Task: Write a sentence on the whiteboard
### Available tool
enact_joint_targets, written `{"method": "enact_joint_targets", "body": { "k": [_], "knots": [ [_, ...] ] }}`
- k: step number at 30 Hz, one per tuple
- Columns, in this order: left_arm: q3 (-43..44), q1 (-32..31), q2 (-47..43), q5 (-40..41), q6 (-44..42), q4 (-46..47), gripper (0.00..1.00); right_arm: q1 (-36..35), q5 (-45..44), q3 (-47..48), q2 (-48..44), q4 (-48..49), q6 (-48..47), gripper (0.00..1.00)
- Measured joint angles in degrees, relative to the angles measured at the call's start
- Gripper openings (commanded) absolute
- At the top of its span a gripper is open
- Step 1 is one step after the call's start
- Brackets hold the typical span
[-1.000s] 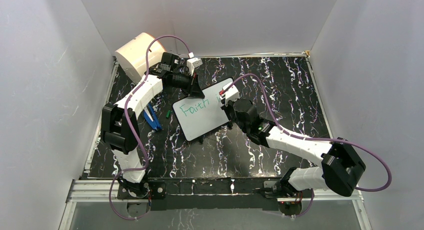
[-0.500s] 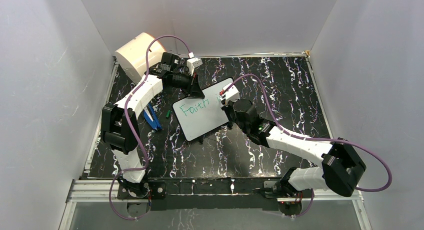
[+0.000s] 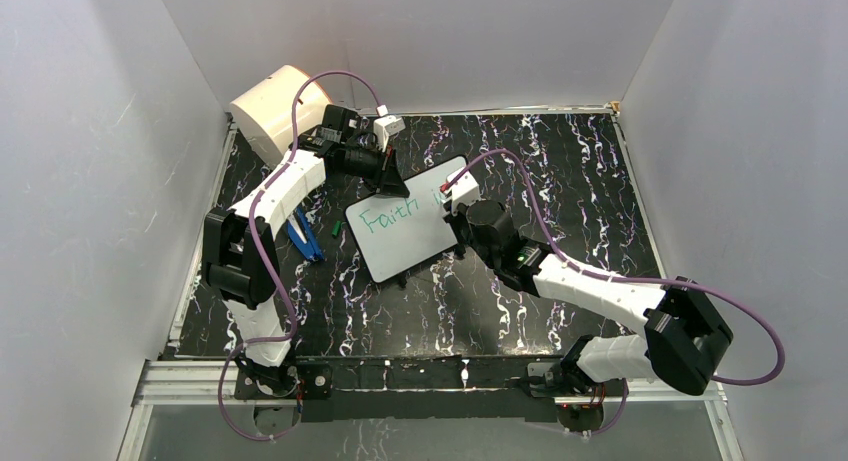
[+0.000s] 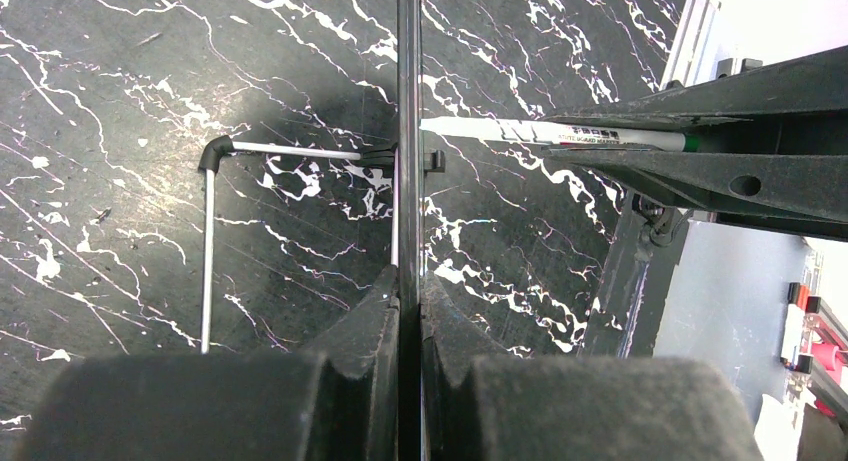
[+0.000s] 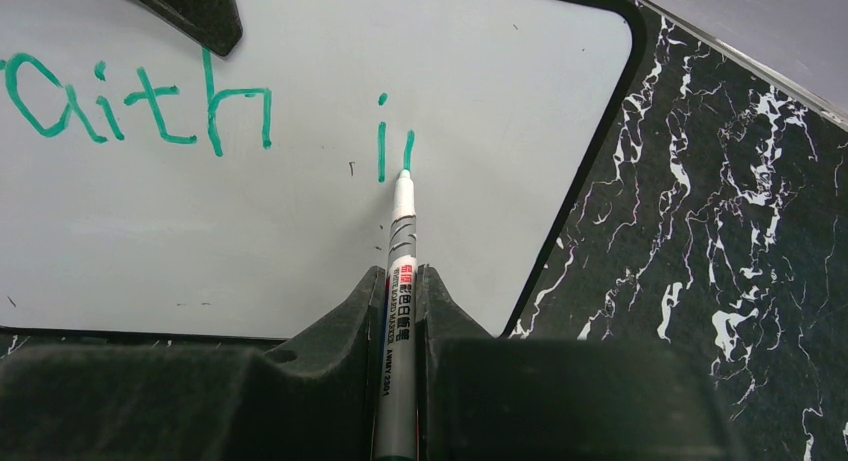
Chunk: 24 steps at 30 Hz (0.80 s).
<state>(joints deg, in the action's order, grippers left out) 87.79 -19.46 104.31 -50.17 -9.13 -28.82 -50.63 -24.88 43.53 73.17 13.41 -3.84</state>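
Left jaws shut on far edge of whiteboard (image 3: pixel 410 243); right jaws clamped on marker (image 5: pixel 400 271).
Top view: board lies slanted mid-tabletop (image 3: pixel 580 181), right arm over its right end. Sentence (image 3: pixel 385 219) reads "Faith" plus start of next word.
Left wrist view: board seen edge-on between jaws, marker tip meeting its face.
Right wrist view: marker axis points straight ahead from jaws, tip on board beside green "i". Blank space lies rightward toward rounded corner. Next stroke likely right arm's job; left only steadies.
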Motion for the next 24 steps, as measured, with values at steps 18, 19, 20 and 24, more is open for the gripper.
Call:
{"method": "enact_joint_targets", "body": {
  "k": [18, 19, 20, 24],
  "knots": [
    [0.00, 0.00, 0.00, -0.04, 0.00, 0.00, 0.00, 0.00, -0.04, -0.20, -0.02, 0.24, 0.44, 0.00],
    [0.00, 0.00, 0.00, -0.07, 0.00, 0.00, 0.00, 0.00, -0.04, -0.20, -0.02, 0.31, 0.44, 0.00],
    [0.00, 0.00, 0.00, -0.04, 0.00, 0.00, 0.00, 0.00, -0.04, -0.22, -0.02, 0.39, 0.44, 0.00],
    [0.00, 0.00, 0.00, -0.11, 0.00, 0.00, 0.00, 0.00, -0.04, -0.24, -0.04, 1.14, 0.39, 0.00]
  ]
}}
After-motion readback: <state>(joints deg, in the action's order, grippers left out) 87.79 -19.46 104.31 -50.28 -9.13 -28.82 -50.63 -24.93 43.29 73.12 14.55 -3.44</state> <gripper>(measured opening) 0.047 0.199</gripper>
